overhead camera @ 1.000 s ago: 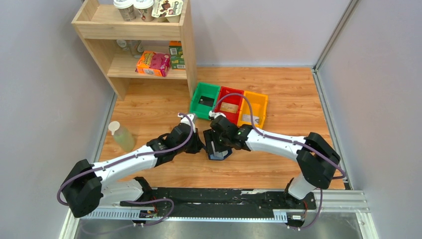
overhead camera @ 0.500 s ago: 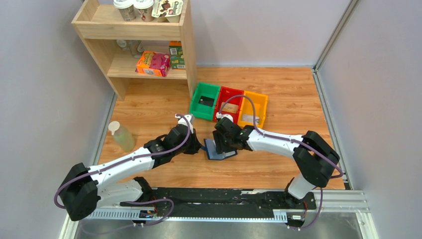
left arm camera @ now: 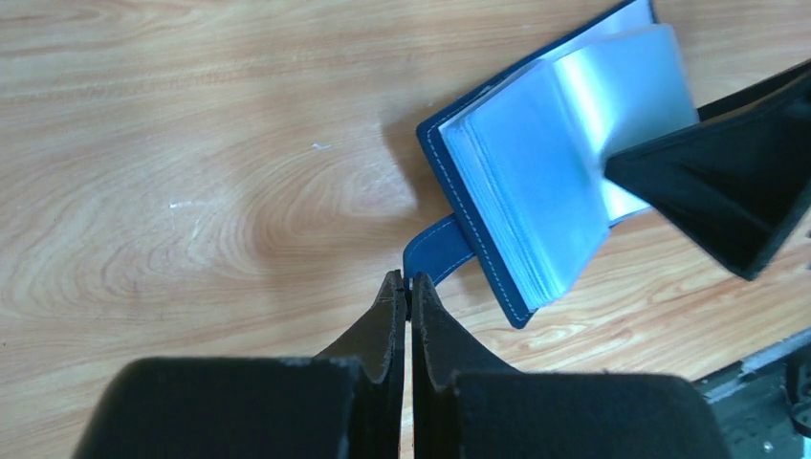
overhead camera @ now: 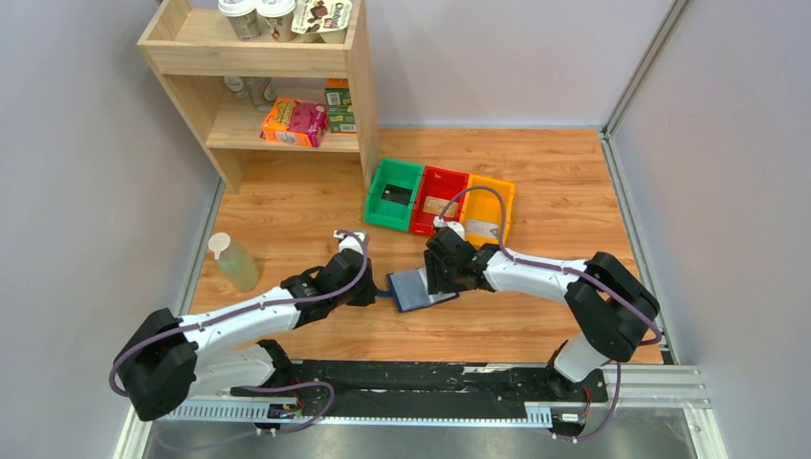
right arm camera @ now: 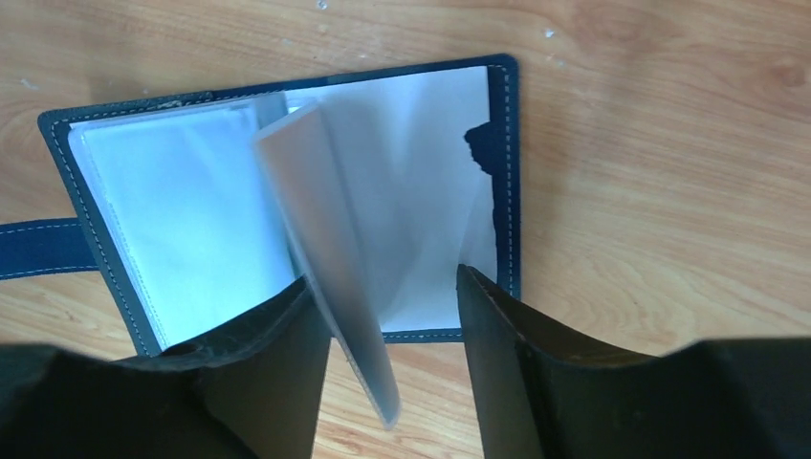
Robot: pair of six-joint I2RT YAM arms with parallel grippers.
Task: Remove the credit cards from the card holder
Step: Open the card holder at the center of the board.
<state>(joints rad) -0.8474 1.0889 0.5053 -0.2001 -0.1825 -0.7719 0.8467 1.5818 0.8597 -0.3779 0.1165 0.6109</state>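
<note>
The navy card holder (overhead camera: 413, 290) lies open on the wood floor between my two grippers, its pale clear sleeves (left arm camera: 536, 191) fanned up. My left gripper (left arm camera: 404, 283) is shut, its tips pinching the end of the holder's blue strap (left arm camera: 438, 253). My right gripper (right arm camera: 387, 301) is open over the holder's near edge. A raised bundle of sleeves (right arm camera: 325, 239) stands between its fingers and leans on the left one, unclamped. No credit cards show in the sleeves. A black card (overhead camera: 392, 196), a tan one (overhead camera: 440, 206) and a silver one (overhead camera: 481, 228) lie in the bins.
Green (overhead camera: 375, 194), red (overhead camera: 426, 222) and yellow (overhead camera: 504, 203) bins stand in a row just beyond the holder. A wooden shelf (overhead camera: 359, 86) with boxes and cups stands at the back left. A pale bottle (overhead camera: 232, 260) stands by the left wall.
The card holder has gone from nearly closed to lying open. My right gripper shifted right, its jaws narrowing a little. My left gripper drew back to the left with the strap.
</note>
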